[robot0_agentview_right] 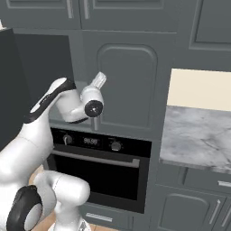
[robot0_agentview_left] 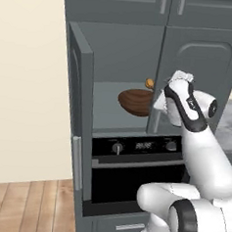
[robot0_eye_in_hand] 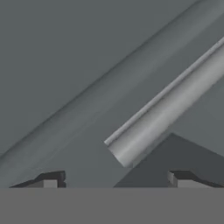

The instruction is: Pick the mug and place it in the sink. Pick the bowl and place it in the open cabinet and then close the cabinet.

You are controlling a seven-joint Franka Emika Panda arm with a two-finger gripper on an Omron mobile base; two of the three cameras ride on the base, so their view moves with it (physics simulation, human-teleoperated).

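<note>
The dark brown wooden bowl rests tilted on the shelf inside the cabinet, whose left door stands open and whose right door is shut. My hand hovers in front of the shut right door, to the right of the bowl. In the hand view my gripper is open, nothing between its fingertips, and a slim bar handle on a grey door panel runs diagonally just ahead of it. The mug and the sink are out of view.
A small orange object sits behind the bowl on the shelf. A black built-in oven is below the cabinet. A marble counter lies to the right, short upper cabinets above, wooden floor at the left.
</note>
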